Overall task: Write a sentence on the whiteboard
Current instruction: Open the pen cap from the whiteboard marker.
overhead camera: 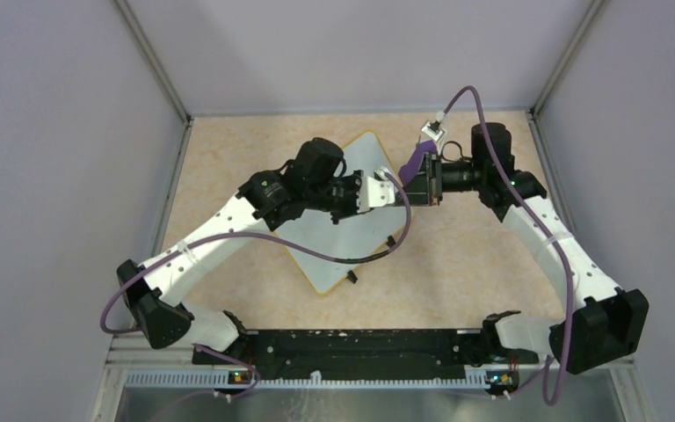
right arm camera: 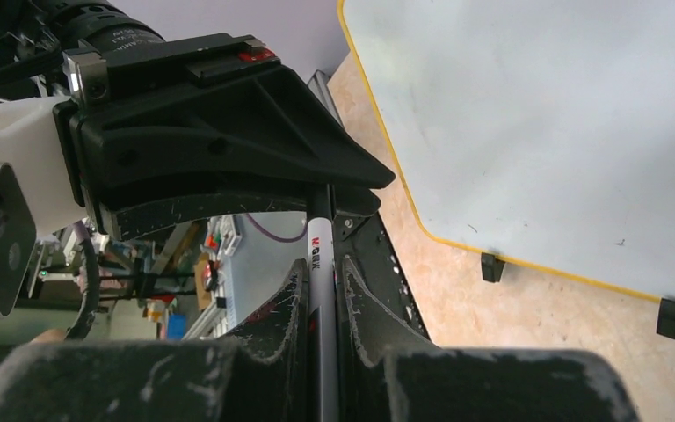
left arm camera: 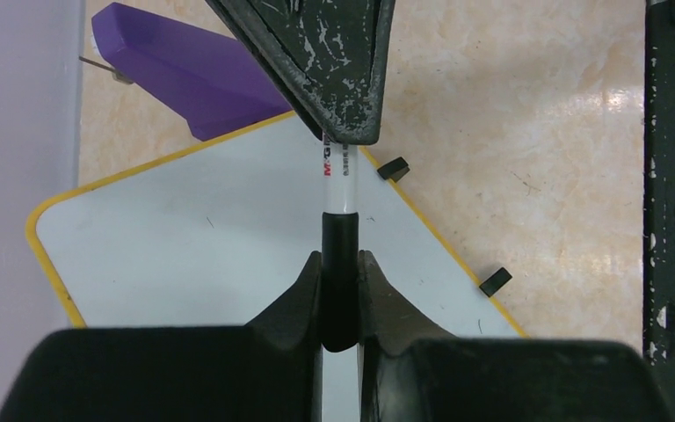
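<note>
The whiteboard (overhead camera: 343,251) lies flat and turned like a diamond, white with a yellow-orange rim. Its surface (left arm camera: 202,246) is blank where I can see it, and the sentence is not written yet. Above its far right corner my two grippers meet tip to tip. My left gripper (left arm camera: 340,259) is shut on the black cap (left arm camera: 340,237) of a marker. My right gripper (right arm camera: 319,264) is shut on the marker's white barrel (right arm camera: 319,251). The barrel (left arm camera: 338,180) runs straight between them. The left arm hides the board's upper left part in the top view.
A purple wedge block (left arm camera: 176,66) lies beyond the board's far corner, under the right wrist (overhead camera: 417,163). Two black clip feet (left arm camera: 393,168) (left arm camera: 495,281) sit on the board's right edge. Grey walls close the table on three sides. A black rail (overhead camera: 352,347) runs along the near edge.
</note>
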You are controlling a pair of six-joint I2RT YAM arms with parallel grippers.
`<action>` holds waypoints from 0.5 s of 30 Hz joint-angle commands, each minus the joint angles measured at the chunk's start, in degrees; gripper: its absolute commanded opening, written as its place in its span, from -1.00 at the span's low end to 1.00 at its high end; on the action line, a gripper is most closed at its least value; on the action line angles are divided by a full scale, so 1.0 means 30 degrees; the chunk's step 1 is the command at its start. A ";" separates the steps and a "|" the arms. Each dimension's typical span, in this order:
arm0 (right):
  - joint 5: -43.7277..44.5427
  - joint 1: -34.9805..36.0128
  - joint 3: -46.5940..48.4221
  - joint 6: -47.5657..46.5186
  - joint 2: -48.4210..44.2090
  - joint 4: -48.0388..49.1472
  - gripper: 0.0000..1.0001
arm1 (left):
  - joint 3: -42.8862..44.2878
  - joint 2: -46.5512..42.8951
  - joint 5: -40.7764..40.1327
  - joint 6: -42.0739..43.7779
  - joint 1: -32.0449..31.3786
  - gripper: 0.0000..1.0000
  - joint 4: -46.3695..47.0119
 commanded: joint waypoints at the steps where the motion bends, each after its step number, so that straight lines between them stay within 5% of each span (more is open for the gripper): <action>1: -0.0511 -0.2077 0.1166 -0.2369 0.0103 -0.2655 -1.00 | -0.1034 -0.1437 -0.1379 0.0228 0.0640 -1.00 -0.0435; 15: -0.3680 -0.8785 0.1538 -0.4116 -0.0112 -0.4009 -1.00 | -0.2482 -0.1705 0.0702 -0.1289 0.1234 -1.00 0.0009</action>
